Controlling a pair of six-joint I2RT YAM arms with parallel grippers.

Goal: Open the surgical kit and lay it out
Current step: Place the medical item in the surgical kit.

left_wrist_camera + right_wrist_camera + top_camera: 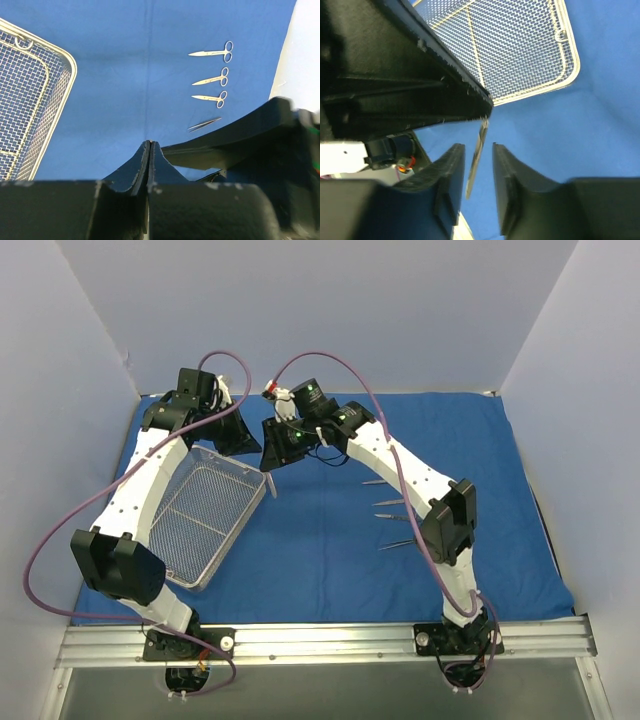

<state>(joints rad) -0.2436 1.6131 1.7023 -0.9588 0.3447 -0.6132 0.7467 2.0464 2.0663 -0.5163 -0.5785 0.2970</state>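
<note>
Left gripper (150, 150), jaws clamped on a thin steel instrument (481, 135), centre frame; right gripper (477, 148), jaws apart flanking it. Light, stiff, slippery: best pinched mid-shaft.

No legible text, label, brand or number anywhere: cloth wrap (320, 550), mesh tray (200, 520), instruments (210, 79) all unmarked.
</note>
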